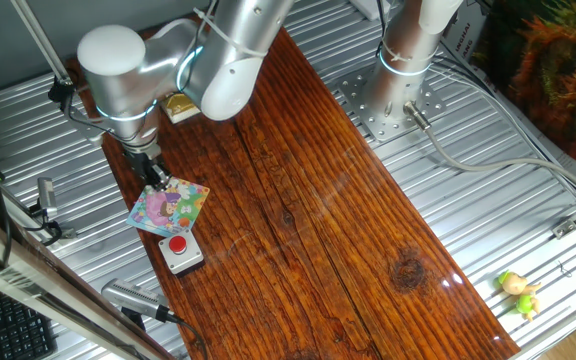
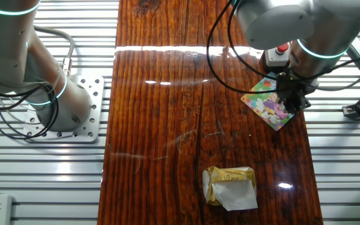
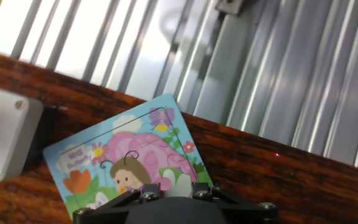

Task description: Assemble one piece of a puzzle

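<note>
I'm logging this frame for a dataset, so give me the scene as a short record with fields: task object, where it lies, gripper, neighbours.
task object: puzzle, flat pastel cartoon board
place: on the wooden table, near its edge
gripper: gripper low over the puzzle; mostly shut
neighbour: grey box with red button, beside the puzzle
also on table: yellow-and-white block, apart from the puzzle
off table: small yellow-green toy on the metal surface
</note>
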Controlling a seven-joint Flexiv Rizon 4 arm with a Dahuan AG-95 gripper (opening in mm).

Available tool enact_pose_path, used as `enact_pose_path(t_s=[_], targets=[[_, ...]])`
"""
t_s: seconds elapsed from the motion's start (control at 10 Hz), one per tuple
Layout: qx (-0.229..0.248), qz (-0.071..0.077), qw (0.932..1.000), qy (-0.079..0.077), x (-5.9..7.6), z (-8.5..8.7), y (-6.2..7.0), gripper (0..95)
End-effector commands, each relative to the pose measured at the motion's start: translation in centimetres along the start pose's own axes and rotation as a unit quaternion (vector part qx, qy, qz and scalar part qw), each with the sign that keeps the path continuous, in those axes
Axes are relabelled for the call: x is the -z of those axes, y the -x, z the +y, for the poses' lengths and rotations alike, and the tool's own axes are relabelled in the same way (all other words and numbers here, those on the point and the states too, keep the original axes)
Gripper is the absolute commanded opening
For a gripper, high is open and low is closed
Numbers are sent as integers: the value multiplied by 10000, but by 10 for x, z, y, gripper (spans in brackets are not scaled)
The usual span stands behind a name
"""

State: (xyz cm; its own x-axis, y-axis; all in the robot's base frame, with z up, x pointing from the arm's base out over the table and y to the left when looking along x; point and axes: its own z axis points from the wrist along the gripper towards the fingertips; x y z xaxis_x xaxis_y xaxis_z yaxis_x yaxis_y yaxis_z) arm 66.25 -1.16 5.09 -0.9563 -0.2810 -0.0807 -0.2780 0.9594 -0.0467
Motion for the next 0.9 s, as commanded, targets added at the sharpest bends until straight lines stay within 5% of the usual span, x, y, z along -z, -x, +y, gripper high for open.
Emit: enact_pose_path(t_s=[0.1, 0.9], targets=[[-330, -42, 9994, -15, 1, -1, 0, 0], [-903, -148, 9958, -60, -2, -1, 0, 0]])
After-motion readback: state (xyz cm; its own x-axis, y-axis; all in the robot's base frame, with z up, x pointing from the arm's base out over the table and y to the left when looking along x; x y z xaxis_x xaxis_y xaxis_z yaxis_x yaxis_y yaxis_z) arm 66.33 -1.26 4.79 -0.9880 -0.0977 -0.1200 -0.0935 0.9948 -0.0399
